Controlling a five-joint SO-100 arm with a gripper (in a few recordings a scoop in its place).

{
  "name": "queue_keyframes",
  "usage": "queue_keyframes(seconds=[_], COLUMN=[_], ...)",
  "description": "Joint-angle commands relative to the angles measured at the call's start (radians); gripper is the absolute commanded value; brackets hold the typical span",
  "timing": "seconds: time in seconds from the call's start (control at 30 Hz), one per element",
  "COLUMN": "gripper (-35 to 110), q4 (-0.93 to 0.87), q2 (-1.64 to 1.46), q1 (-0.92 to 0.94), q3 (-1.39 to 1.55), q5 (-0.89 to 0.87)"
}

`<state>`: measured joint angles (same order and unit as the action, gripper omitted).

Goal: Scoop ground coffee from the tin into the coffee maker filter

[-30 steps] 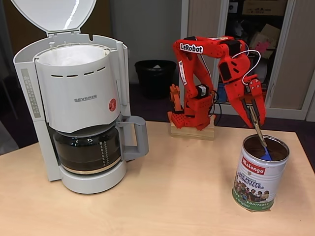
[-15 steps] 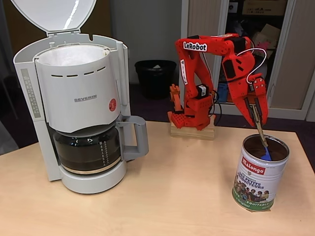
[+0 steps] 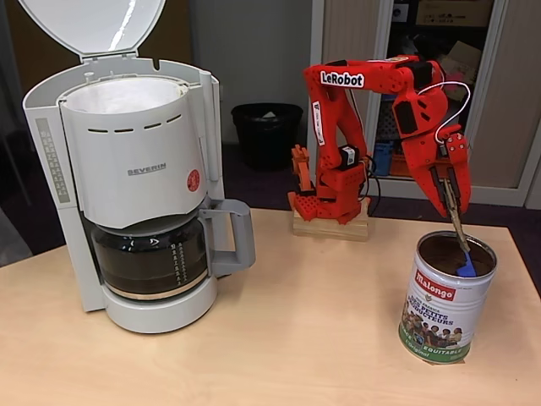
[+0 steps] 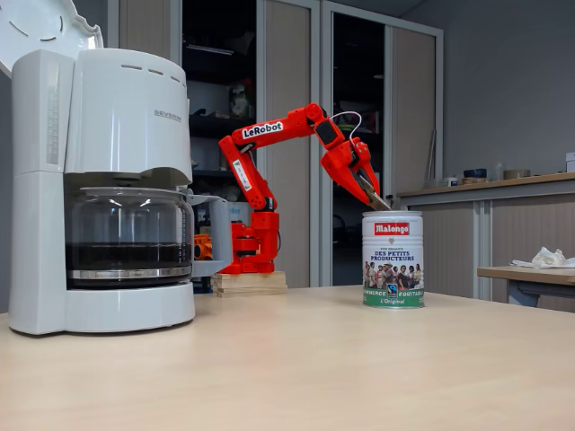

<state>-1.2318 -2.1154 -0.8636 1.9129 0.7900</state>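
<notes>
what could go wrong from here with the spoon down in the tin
1. The spoon enters the tin at a slant near its right rim; lifting sideways could catch the rim and tip the tin.
2. The gripper holds only the thin handle's top, so the spoon could twist and spill ground coffee.
3. The coffee maker stands across the table; powder may drop on the way.

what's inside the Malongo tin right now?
The blue spoon, held by the gripper, reaches down into the tin. Brown inner wall shows; the tin's rim hides the coffee level.
</notes>
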Motion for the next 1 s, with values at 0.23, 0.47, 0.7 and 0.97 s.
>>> queue_keyframes(seconds=[0.23, 0.47, 0.7, 0.97], gripper=[0, 0, 0, 0], q4=[0.009, 0.101, 0.187, 0.187], q2=[-0.003, -0.083, -0.284, -0.526], q1=[-0.023, -0.006, 0.011, 0.043], q3=[-0.069, 0.011, 0.198, 0.408], q5=[-0.057, -0.192, -0.33, -0.374])
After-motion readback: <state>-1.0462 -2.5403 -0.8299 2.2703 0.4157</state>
